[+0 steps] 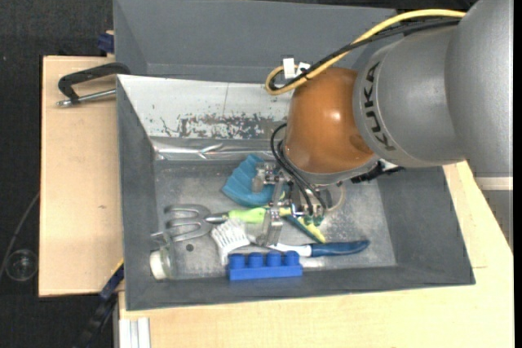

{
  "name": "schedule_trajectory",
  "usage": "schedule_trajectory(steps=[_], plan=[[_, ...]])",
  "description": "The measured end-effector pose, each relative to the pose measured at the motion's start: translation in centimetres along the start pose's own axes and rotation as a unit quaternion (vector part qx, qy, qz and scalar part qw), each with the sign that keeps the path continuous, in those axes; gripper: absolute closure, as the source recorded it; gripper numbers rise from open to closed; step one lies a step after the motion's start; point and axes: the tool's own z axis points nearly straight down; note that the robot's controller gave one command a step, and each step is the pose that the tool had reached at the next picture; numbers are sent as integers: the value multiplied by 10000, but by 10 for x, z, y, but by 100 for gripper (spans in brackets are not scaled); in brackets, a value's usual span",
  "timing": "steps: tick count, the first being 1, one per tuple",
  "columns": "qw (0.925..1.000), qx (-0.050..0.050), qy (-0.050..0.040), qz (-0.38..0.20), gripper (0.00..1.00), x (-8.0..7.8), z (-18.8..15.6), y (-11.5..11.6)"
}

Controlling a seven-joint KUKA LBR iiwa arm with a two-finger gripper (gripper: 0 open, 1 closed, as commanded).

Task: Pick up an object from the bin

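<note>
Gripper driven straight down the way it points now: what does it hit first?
Probably the green-handled fork with grey metal tines, lying directly under the gripper mid-bin. The blue-handled toothbrush and blue studded plastic brick sit just beside that line, toward the front wall. Depth is unclear; it may already touch.

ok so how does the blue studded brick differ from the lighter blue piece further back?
Colour: the blue brick is deep blue; the lighter blue piece is teal.
Shape: the brick is a long bar with a row of round studs; the teal piece is an irregular lump.
Place: the brick lies along the bin's front wall, in the open; the teal piece lies mid-bin beside the hand, partly hidden.
Both rest on the floor.
</note>
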Motion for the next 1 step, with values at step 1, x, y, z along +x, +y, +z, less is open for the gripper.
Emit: schedule_trajectory(steps=[1], plan=[[9970, -8, -58, -767, 0, 10, 25, 30]])
